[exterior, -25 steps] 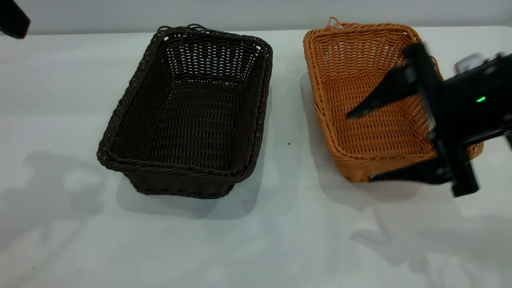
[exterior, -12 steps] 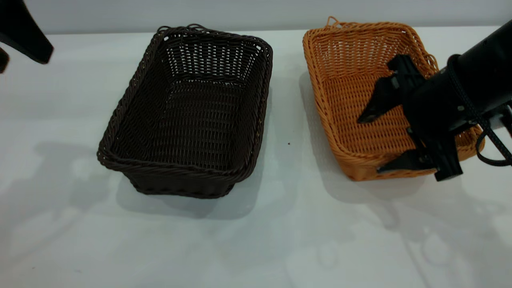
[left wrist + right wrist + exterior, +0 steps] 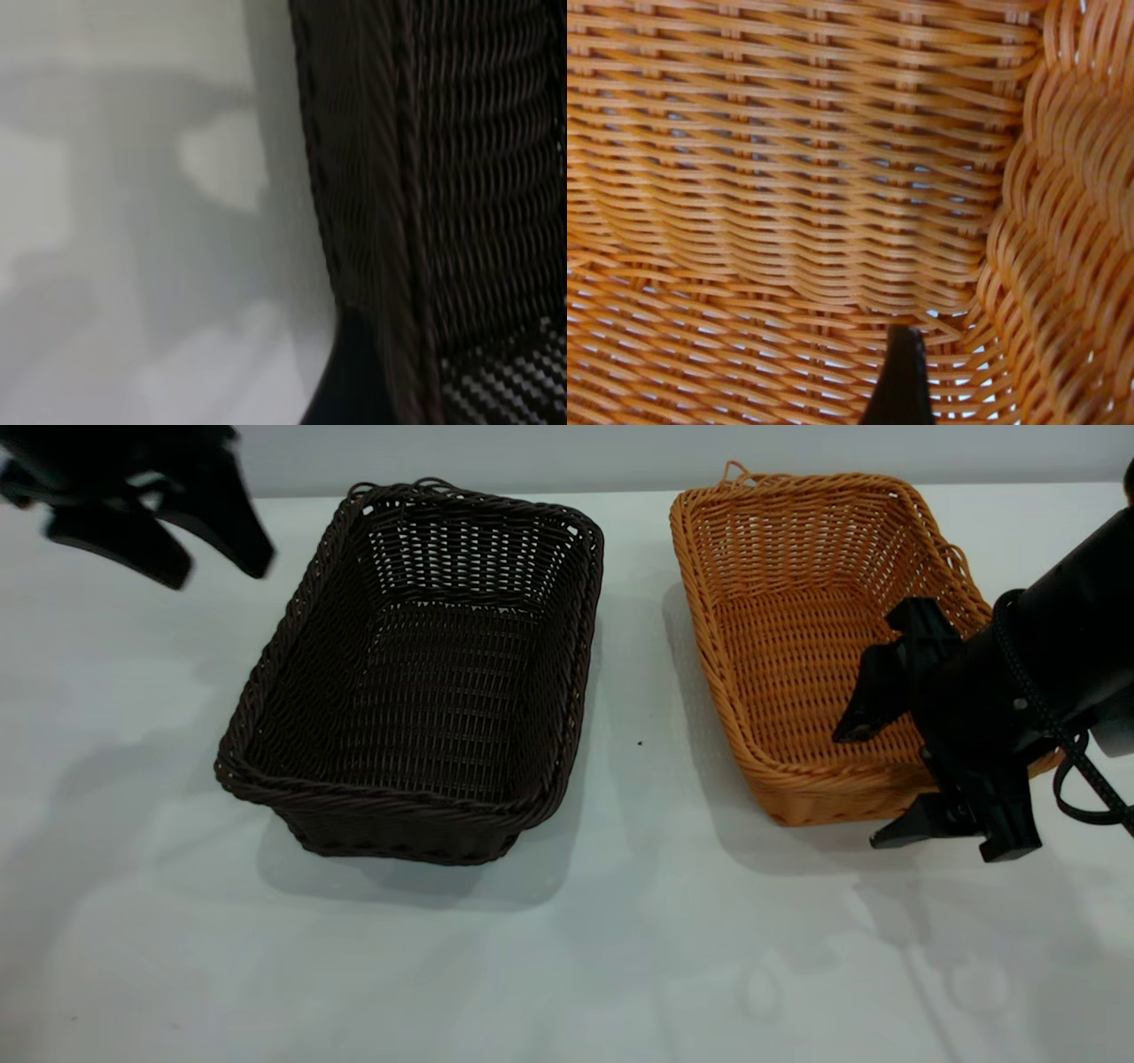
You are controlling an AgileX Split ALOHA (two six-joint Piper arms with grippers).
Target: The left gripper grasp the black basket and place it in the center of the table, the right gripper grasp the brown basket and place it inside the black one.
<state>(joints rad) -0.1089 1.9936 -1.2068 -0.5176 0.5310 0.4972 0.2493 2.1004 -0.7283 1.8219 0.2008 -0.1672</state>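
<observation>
The black basket (image 3: 416, 682) stands on the table (image 3: 620, 957) left of centre. The brown basket (image 3: 780, 629) stands to its right. My left gripper (image 3: 217, 567) hovers open and empty at the far left, just outside the black basket's far left corner. The left wrist view shows that basket's dark woven wall and rim (image 3: 425, 177) close up beside bare table (image 3: 133, 221). My right gripper (image 3: 859, 788) is open at the brown basket's near right corner, one finger inside, the other outside the rim. The right wrist view shows orange weave (image 3: 788, 177) and one black fingertip (image 3: 899, 381).
A grey wall runs behind the table's far edge. A gap of bare table (image 3: 638, 691) separates the two baskets, with a tiny dark speck in it. The right arm's black cable (image 3: 1085, 779) loops beside the brown basket.
My left gripper has come in from the upper left corner toward the black basket. My right gripper has shifted toward the brown basket's near right corner. Neither basket has moved.
</observation>
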